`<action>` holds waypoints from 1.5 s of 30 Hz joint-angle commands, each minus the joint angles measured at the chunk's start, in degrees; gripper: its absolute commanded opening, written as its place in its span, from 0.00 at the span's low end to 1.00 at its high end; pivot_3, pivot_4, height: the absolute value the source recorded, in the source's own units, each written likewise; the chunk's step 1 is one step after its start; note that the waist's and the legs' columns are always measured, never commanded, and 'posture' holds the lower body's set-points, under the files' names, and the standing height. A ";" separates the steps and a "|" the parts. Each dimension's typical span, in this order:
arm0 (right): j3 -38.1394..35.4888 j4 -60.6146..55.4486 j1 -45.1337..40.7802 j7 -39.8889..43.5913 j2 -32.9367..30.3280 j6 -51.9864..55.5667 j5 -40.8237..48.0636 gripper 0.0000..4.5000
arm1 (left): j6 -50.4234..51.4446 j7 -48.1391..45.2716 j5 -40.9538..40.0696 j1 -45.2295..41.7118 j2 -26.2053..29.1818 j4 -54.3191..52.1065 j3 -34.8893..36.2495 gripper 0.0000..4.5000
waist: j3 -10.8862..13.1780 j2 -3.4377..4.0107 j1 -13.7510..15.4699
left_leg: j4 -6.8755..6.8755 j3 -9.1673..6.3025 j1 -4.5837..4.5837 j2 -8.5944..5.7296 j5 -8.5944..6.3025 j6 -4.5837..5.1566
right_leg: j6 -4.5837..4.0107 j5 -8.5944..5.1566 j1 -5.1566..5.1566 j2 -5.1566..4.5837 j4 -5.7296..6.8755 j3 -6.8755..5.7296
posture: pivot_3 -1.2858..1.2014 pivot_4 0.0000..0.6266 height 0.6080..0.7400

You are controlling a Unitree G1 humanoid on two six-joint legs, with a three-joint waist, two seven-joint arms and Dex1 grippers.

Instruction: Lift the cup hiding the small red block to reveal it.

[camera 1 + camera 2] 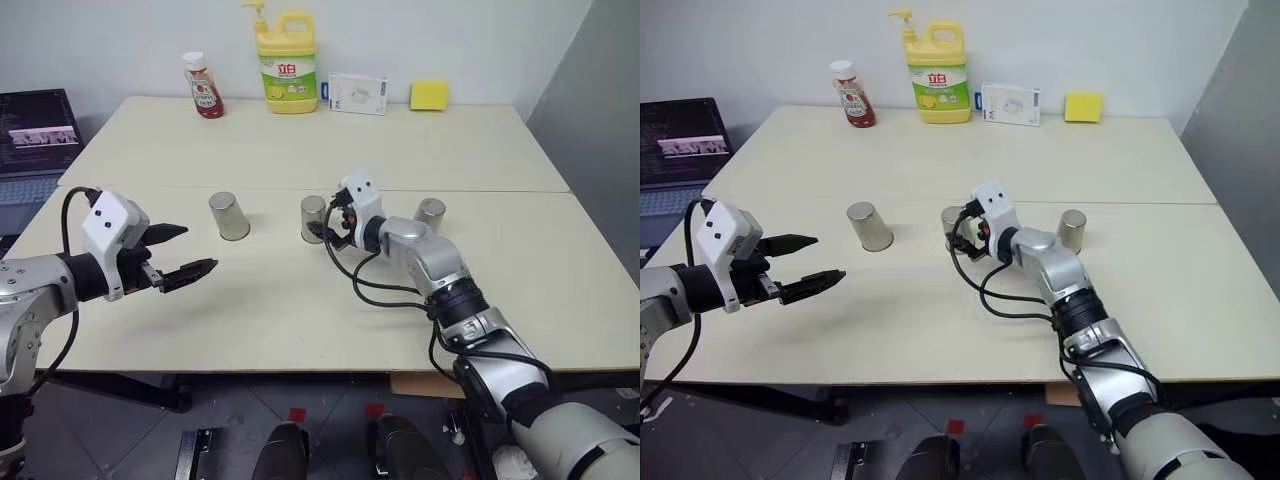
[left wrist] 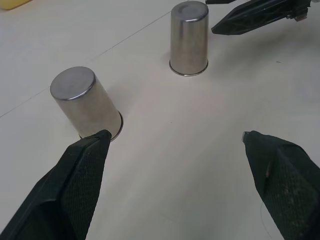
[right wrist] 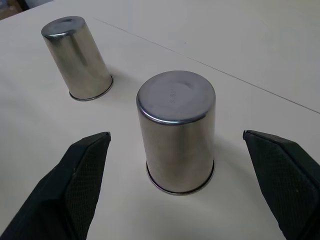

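Our left gripper (image 1: 185,254) is closest to us, at about eight o'clock on the table (image 1: 300,310). Its two black fingers are spread wide and hold nothing.

Our right gripper (image 3: 175,145) is out near the middle. Its fingers are spread wide too, with the middle cup (image 1: 314,219) between them but not touching yet. All three cups stand upside down in a row: the left cup (image 1: 229,216) at ten o'clock and the right cup (image 1: 430,215) at two o'clock. We cannot see the small red block, so it must be under one of them.

We think the fingers could bump the cup sideways and slide it, or tip it, if they close off-center. The block might then get pushed along. The cup is smooth, so it could slip.

We have lots of bare table around the cups. The table edges are far from them.
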 commanded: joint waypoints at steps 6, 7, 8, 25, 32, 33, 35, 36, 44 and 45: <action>-4.12 17.03 -9.51 1.23 4.08 -10.89 -2.14 1.00 | 0.64 0.54 -0.71 0.05 1.01 -2.77 2.47 0.99 | 0.00 0.01 -0.83 | 0.00 0.00 0.02 0.02 0.00 0.00 | -0.01 0.01 -0.02 0.02 0.04 0.00 | 0.52 0.24 1.00; -4.32 19.16 -10.37 1.19 4.52 -12.03 -2.61 1.00 | 0.74 0.58 -0.72 0.07 1.05 -2.87 2.51 0.99 | 0.00 0.01 -0.88 | 0.00 0.00 0.02 0.02 0.00 0.00 | -0.01 0.01 -0.02 0.02 0.04 0.00 | 0.52 0.24 1.00; -4.78 21.32 -11.32 1.17 5.09 -13.09 -2.85 1.00 | 0.79 0.62 -0.70 0.05 1.09 -2.94 2.52 0.99 | 0.01 0.01 -0.94 | 0.00 0.00 0.02 0.02 0.00 0.00 | -0.01 0.01 -0.01 0.02 0.04 0.00 | 0.52 0.24 1.00; -9.01 34.12 -16.43 -1.12 9.07 -24.25 -7.07 0.57 | 1.37 1.69 -0.67 -0.44 1.01 -3.37 2.69 1.00 | 0.01 0.01 -1.06 | -0.63 0.00 0.03 0.02 0.09 -0.14 | -0.10 0.05 -0.28 0.01 0.04 0.01 | 0.52 0.24 1.00; -10.09 14.41 -11.90 1.88 5.83 -18.73 -4.45 0.57 | 1.84 1.54 -1.42 -0.21 0.65 -3.85 2.62 1.00 | 0.01 0.01 -0.98 | -0.71 0.00 -0.02 0.01 0.09 -0.15 | -0.13 0.04 -0.33 -0.03 0.01 0.00 | 0.52 0.24 1.00; -9.84 10.09 -10.19 2.02 5.12 -15.95 -4.29 0.57 | 1.97 1.42 -1.58 -0.09 0.65 -4.06 2.57 1.00 | 0.00 0.01 -0.91 | -0.71 -0.02 -0.03 0.01 0.09 -0.15 | -0.13 0.04 -0.32 -0.04 0.00 -0.02 | 0.52 0.24 1.00; -9.11 0.84 -6.16 2.03 3.01 -9.12 -4.13 0.57 | 2.19 1.14 -1.91 -0.25 0.55 -4.46 2.13 1.00 | -0.01 -0.01 -0.79 | -0.71 -0.05 -0.03 -0.03 0.09 -0.15 | -0.13 0.04 -0.30 -0.09 0.00 -0.05 | 0.52 0.24 1.00; -8.71 -2.98 -4.36 2.00 1.91 -5.80 -4.15 0.57 | 2.29 1.01 -2.06 -0.48 0.49 -4.60 1.85 1.00 | -0.01 -0.01 -0.76 | -0.71 -0.06 -0.02 -0.05 0.09 -0.15 | -0.13 0.04 -0.29 -0.12 -0.01 -0.05 | 0.52 0.24 1.00; -5.78 -15.02 5.10 1.08 -4.06 5.09 -6.14 0.57 | 2.30 -2.02 -2.83 -4.54 1.24 -3.53 -2.55 1.00 | -0.01 -0.01 -1.06 | -0.67 -0.01 0.00 -0.08 0.11 -0.15 | -0.12 0.04 -0.29 -0.09 0.05 -0.02 | 0.52 0.24 1.00; -5.76 -14.00 5.34 0.49 -3.97 4.84 -6.55 0.57 | 1.97 -2.88 -2.34 -4.66 1.71 -3.21 -3.48 1.00 | -0.01 -0.01 -1.34 | -0.67 0.00 0.02 -0.07 0.11 -0.14 | -0.12 0.04 -0.30 -0.08 0.05 0.00 | 0.52 0.24 1.00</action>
